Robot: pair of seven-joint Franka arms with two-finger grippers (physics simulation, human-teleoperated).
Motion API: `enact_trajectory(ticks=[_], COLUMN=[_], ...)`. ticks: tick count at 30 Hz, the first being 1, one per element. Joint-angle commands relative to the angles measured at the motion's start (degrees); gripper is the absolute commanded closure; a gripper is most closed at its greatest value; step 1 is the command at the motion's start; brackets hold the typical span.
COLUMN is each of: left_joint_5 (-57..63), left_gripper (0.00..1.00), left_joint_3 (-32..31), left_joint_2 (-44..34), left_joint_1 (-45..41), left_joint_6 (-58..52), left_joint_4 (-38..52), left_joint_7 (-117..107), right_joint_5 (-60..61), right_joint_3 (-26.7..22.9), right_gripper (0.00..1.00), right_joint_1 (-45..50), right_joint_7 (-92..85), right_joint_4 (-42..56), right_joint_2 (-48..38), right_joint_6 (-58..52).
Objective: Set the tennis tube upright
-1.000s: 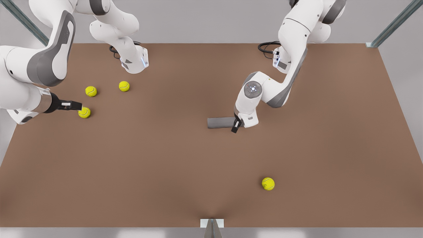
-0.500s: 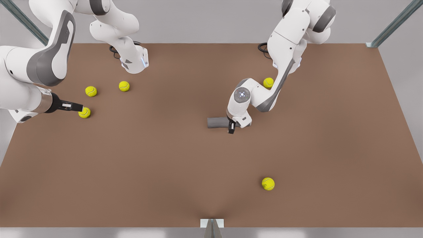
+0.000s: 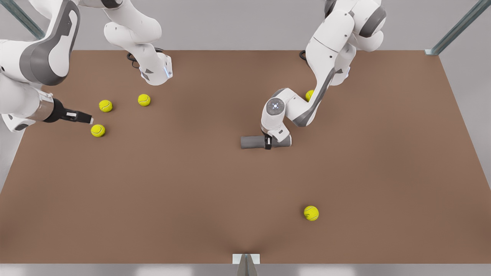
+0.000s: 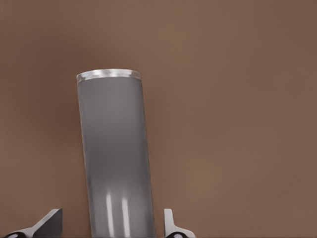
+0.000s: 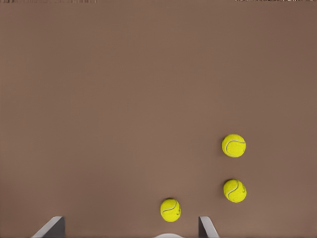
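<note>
The tennis tube [image 3: 255, 142] lies flat on the brown surface [image 3: 191, 184], near its middle, long axis running across the front view, with the rimmed end toward the front view's right. The left tool [image 3: 268, 142] has come down over the tube's middle, one finger on each side of the grey body; in the left wrist view the tube [image 4: 115, 153] runs up between the two fingertips [image 4: 171, 225] with a sliver of brown showing on either side, so the tool is spread and not yet clenched on anything. The step in hand looks like the closing of the grasp before the tilt. To do it well, the fingers should sit low enough to span the widest part of the cylinder, since a smooth metallic wall is likely to squirt out of a pinch made above its centre line. The tube sits slightly off-centre and slanted between the fingers, so a small correction before closing would keep it from rolling. Gripping near the middle suits the lift: the wrist can then rotate so the rimmed mouth ends up on top. The right tool [image 3: 78, 116] waits spread and empty at the front view's left, just above a tennis ball [image 3: 98, 130], with two more tennis balls [image 3: 105, 105] nearby and another [image 3: 311, 213] well apart nearer the front edge.
</note>
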Motion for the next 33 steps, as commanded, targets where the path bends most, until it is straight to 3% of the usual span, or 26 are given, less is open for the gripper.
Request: enact_trajectory(ticks=[1, 9, 13, 15, 21, 26, 29, 33], left_joint_5=[-0.11, -0.03, -0.11, -0.11, -0.11, -0.11, -0.03, 3.31], left_gripper=[0.0, 0.0, 0.0, 0.15, 0.22, 0.22, 0.24, 0.22], left_joint_3=[0.0, 0.08, 0.17, 0.17, 0.17, 0.52, 3.25, 15.55], left_joint_2=[0.74, 4.43, 5.31, 5.75, 6.19, 5.75, 3.64, 2.15], left_joint_1=[-0.01, -0.01, -0.01, -0.01, -0.01, 0.08, 0.26, 0.08], left_joint_6=[1.93, 6.06, 6.32, 6.76, 7.11, 6.76, 0.61, -24.52], left_joint_4=[0.35, 0.61, 0.7, 0.7, 1.05, 1.14, 4.83, 16.78], left_joint_7=[-6.91, -6.91, -6.91, -6.91, -6.91, -6.65, -4.81, 13.38], right_joint_5=[-0.24, -0.76, -1.29, -1.2, -1.12, -1.12, -1.12, -1.12], right_joint_3=[0.08, 0.34, 3.59, 3.59, 3.59, 3.59, 3.59, 3.59], right_gripper=[0.0, 0.0, 0.0, 0.0, 0.0, 0.0, 0.0, 0.0], right_joint_1=[-0.06, -0.23, -1.73, -2.26, -1.55, -1.55, -1.55, -1.55], right_joint_7=[1.7, 1.44, 1.53, 1.44, 1.53, 1.44, 1.44, 1.44], right_joint_4=[0.39, 1.09, 1.09, 2.06, 1.97, 1.97, 1.97, 2.06], right_joint_2=[1.15, 0.63, 0.54, 1.77, 3.18, 3.35, 3.44, 3.44], right_joint_6=[0.97, 1.06, 2.12, 2.12, 2.12, 2.12, 2.2, 2.2])
